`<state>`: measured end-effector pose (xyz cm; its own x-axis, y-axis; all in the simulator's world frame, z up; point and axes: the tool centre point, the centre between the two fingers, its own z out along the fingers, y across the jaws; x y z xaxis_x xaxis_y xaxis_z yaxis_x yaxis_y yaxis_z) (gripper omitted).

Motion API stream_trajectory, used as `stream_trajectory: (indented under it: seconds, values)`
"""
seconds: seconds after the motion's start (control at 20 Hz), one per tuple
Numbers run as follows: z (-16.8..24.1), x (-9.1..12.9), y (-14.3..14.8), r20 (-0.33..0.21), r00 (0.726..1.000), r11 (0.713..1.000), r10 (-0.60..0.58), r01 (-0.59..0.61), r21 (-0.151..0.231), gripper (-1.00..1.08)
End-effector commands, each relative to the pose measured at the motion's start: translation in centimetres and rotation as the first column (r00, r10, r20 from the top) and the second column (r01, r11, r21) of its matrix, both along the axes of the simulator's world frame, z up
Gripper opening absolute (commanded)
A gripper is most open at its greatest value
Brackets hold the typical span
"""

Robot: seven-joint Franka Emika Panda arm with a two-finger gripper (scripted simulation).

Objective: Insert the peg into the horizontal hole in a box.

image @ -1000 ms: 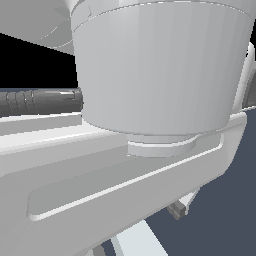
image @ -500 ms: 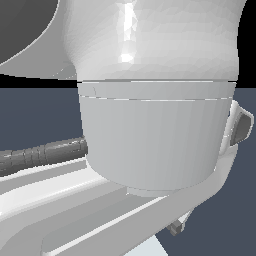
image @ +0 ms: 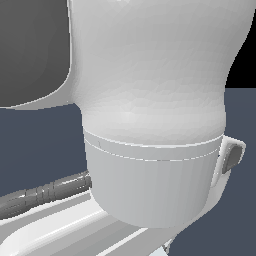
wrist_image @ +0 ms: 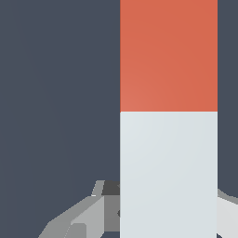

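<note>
In the wrist view the peg (wrist_image: pixel 168 116) fills much of the picture, with one half red-orange and the other pale grey-white. My gripper (wrist_image: pixel 167 190) closes around the pale half. One grey finger (wrist_image: pixel 93 209) shows against one side of the peg and a lighter finger (wrist_image: pixel 228 204) against the other, with no gap visible. The box and its hole are out of view in both views. The exterior view shows the gripper's white body and only a small corner of the peg.
The white robot arm (image: pixel 150 125) blocks almost the whole exterior view, with a grey ribbed cable (image: pixel 45 192) at the exterior view's left. Dark blue-grey ground (wrist_image: pixel 56 93) lies behind the peg.
In the exterior view the arm's white body has shifted downward across the frames, so a higher, rounder part of it now fills the picture.
</note>
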<state>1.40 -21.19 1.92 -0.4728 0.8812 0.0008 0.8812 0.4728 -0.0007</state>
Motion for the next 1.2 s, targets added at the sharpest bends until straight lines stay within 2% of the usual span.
stream_trajectory:
  seconds: [0.0, 0.65, 1.15]
  values:
    - [0.0, 0.0, 0.0, 0.001, 1.0, 1.0, 0.0, 0.0, 0.0, -1.0]
    - [0.2, -0.1, 0.5, 0.0, 1.0, 1.0, -0.011, 0.011, 0.0, -1.0]
    - [1.8, -1.2, 4.7, 0.001, 0.995, 0.995, -0.099, 0.099, 0.0, -1.0]
